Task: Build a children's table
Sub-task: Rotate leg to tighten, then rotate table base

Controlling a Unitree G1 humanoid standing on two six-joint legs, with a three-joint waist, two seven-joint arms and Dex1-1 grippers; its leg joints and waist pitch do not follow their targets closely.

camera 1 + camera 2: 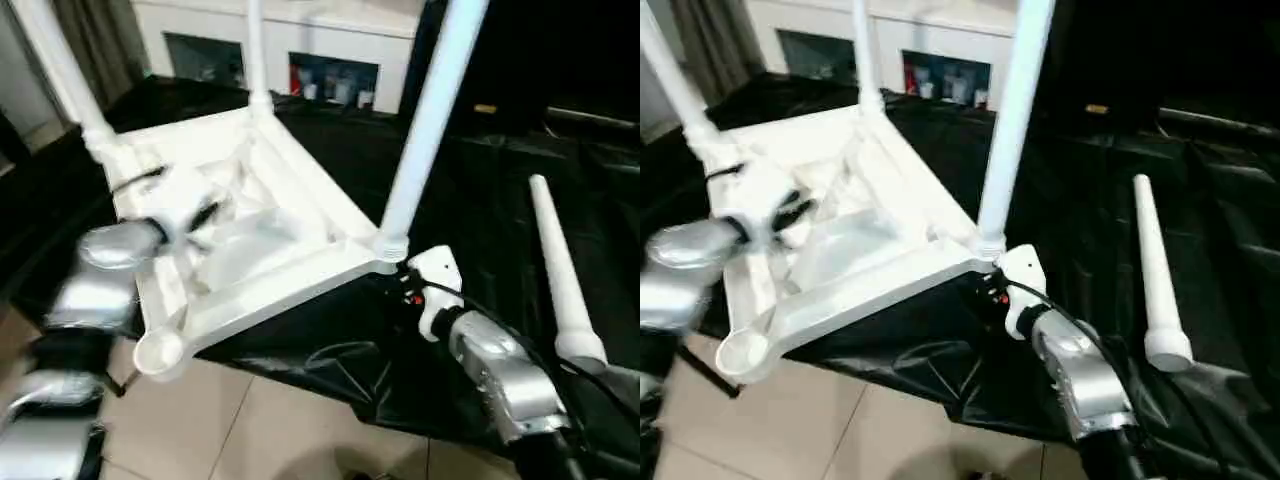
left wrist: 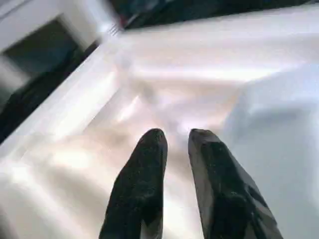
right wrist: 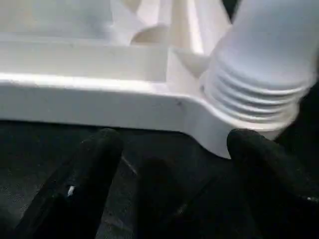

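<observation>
Children's table (image 1: 262,262) lies inverted on black sheet (image 1: 480,200), three legs fitted, fourth leg (image 1: 560,270) loose alongside. Judged light, stiff, slick; rim grip advised. Left gripper (image 2: 175,144) narrow, empty; right gripper (image 3: 169,149) wide, empty.

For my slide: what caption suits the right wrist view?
Open right gripper beside the upturned tabletop's corner, where a leg is screwed in.

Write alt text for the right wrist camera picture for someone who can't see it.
The right gripper hangs open, empty, just short of a corner of the upturned white table top, its two black fingers spread wide over the black sheet. At that corner a white leg with a ridged end sits in its socket.
</observation>
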